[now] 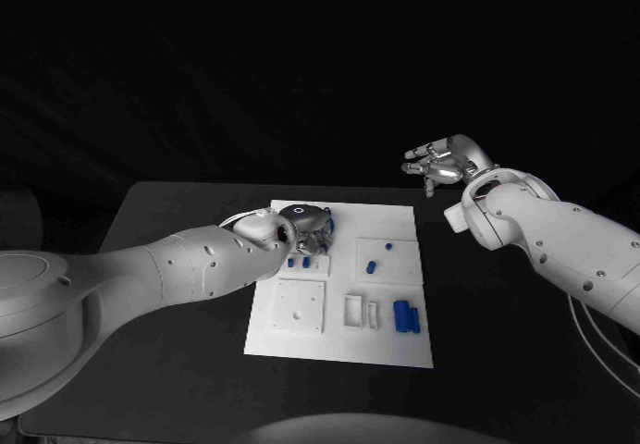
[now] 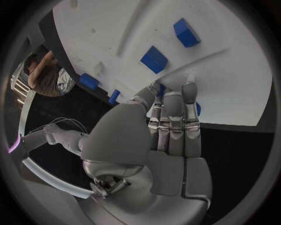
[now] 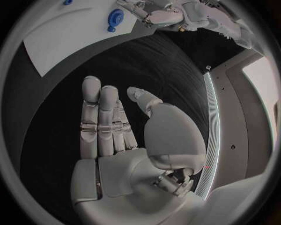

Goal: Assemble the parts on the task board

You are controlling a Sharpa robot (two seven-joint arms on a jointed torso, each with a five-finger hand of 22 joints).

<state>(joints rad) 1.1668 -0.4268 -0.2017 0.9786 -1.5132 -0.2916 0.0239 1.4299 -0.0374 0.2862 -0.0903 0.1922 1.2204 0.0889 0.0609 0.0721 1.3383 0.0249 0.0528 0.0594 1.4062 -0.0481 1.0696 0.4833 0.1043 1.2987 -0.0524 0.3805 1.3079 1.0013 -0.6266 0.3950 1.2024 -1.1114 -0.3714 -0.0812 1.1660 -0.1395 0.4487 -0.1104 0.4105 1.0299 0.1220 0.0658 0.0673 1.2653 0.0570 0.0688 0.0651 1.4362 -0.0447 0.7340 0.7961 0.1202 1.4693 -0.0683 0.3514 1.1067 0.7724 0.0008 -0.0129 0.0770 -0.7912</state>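
Note:
The white task board (image 1: 400, 347) lies mid-table. My left hand (image 1: 310, 231) is low over its far left part. In the left wrist view its bent fingers (image 2: 173, 117) and thumb pinch a small blue part, over another blue part (image 2: 197, 108) that shows beside them. That round blue part (image 3: 115, 18) also appears in the right wrist view, next to the left hand (image 3: 170, 11). Loose blue parts lie near the hand (image 2: 154, 59) (image 2: 187, 32). Two blue pieces (image 1: 407, 316) lie side by side near the board's front. My right hand (image 1: 440, 165) hangs open and empty beyond the far right corner.
A raised white square (image 1: 299, 305) and a slotted white block (image 1: 355, 310) sit on the board's near half. Small blue parts (image 1: 372, 266) (image 1: 301, 263) stand mid-board. The black table (image 1: 174, 277) runs around the board on all sides.

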